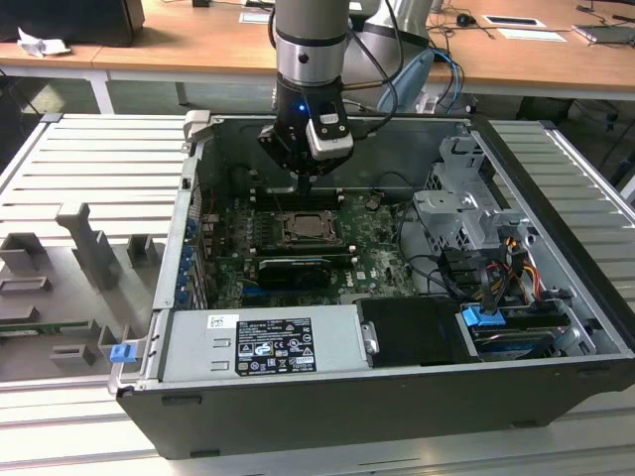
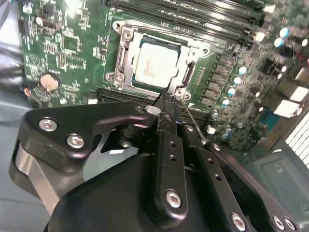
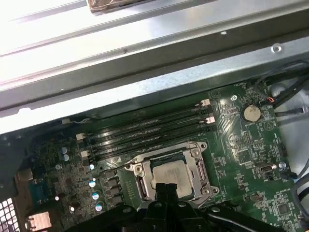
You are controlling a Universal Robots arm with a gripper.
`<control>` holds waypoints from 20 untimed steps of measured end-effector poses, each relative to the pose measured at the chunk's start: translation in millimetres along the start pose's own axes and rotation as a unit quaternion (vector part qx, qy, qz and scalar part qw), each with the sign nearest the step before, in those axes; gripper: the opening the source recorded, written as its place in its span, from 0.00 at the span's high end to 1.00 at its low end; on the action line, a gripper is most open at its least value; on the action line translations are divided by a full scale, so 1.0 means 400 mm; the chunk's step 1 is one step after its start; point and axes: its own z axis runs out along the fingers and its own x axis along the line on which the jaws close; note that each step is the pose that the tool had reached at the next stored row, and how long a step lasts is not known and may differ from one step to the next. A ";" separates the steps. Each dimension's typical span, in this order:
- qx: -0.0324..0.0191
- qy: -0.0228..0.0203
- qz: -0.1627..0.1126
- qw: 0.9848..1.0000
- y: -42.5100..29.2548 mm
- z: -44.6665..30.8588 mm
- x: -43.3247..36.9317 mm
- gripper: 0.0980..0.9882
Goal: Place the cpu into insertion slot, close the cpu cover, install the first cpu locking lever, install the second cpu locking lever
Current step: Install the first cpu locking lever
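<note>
The pincer (image 2: 165, 98), its fingers pressed together with nothing between them, is at the edge of the insertion slot (image 1: 311, 230), mid-frame in the exterior view. The cpu (image 2: 155, 65) lies inside, framed by the cpu cover (image 2: 124, 55).

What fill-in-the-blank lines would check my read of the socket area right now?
1. The cpu cover lies ____ over the cpu.
2. The pincer hangs by the edge of the insertion slot, its fingers ____.
3. The circuit board is coloured ____.
Missing words: closed; shut; green.
</note>
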 end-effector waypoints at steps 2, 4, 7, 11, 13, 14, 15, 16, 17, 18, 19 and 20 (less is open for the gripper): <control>0.000 0.001 -0.030 1.000 0.000 0.000 0.000 0.99; 0.000 0.002 -0.059 0.998 0.000 0.000 0.000 0.99; -0.001 0.003 -0.078 0.997 0.000 0.000 0.000 0.99; -0.001 0.004 -0.098 0.995 0.000 0.000 0.000 0.99; -0.001 0.004 -0.103 0.995 0.000 0.000 0.000 0.99; -0.001 0.004 -0.105 0.994 0.000 0.000 0.000 0.99; -0.001 0.004 -0.111 0.994 0.000 0.000 0.000 0.99; -0.001 0.004 -0.119 0.993 0.000 0.000 0.000 0.99; -0.001 0.005 -0.125 0.992 0.000 0.000 0.000 0.99; -0.001 0.005 -0.131 0.991 0.000 0.000 0.000 0.99; -0.001 0.005 -0.134 0.991 0.000 0.000 0.000 0.99; -0.001 0.005 -0.134 0.991 -0.001 0.000 0.005 0.99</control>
